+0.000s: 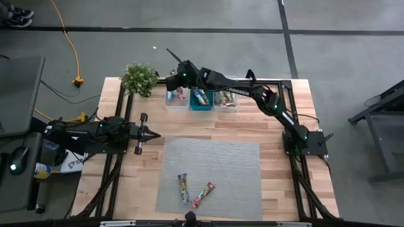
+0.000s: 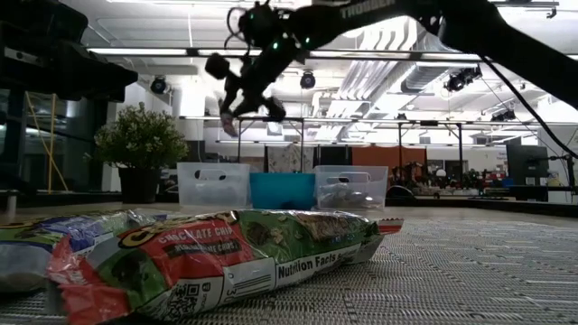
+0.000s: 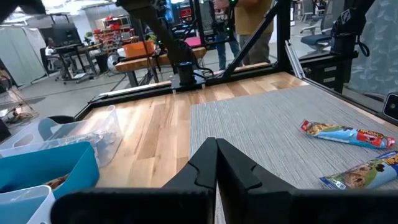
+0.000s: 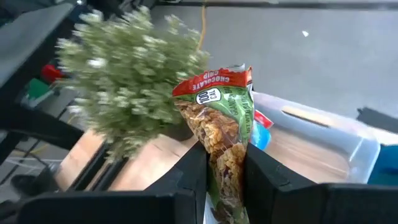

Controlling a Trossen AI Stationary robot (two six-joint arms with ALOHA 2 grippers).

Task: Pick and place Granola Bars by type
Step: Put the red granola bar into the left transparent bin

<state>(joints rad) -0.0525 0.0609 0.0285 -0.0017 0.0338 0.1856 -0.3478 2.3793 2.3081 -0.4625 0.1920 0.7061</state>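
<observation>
My right gripper point(image 1: 177, 80) reaches to the table's far side, above the leftmost clear bin point(image 1: 177, 98), and is shut on a green-and-red granola bar point(image 4: 219, 118). In the low view it hangs high over the bins point(image 2: 231, 116). Two more bars lie flat on the grey mat point(image 1: 214, 151) near its near edge, one point(image 1: 183, 188) beside the other point(image 1: 203, 194). They fill the low view's foreground point(image 2: 208, 257). Further bars lie in the bins. My left gripper point(image 1: 150, 133) waits shut at the mat's left edge point(image 3: 216, 163). My right gripper pinches the green-and-red bar across its width point(image 4: 225, 163) between the two fingers point(image 4: 194, 168). One end with the red band point(image 4: 214, 81) sticks out beyond the fingertips. The bar is lifted clear, above the leftmost clear bin.
Three bins stand in a row at the far edge: clear point(image 2: 212, 184), teal point(image 2: 282, 190), clear point(image 2: 350, 186). A potted plant point(image 1: 139, 78) stands just left of them, close to my right gripper. Bare wood lies between the bins and the mat.
</observation>
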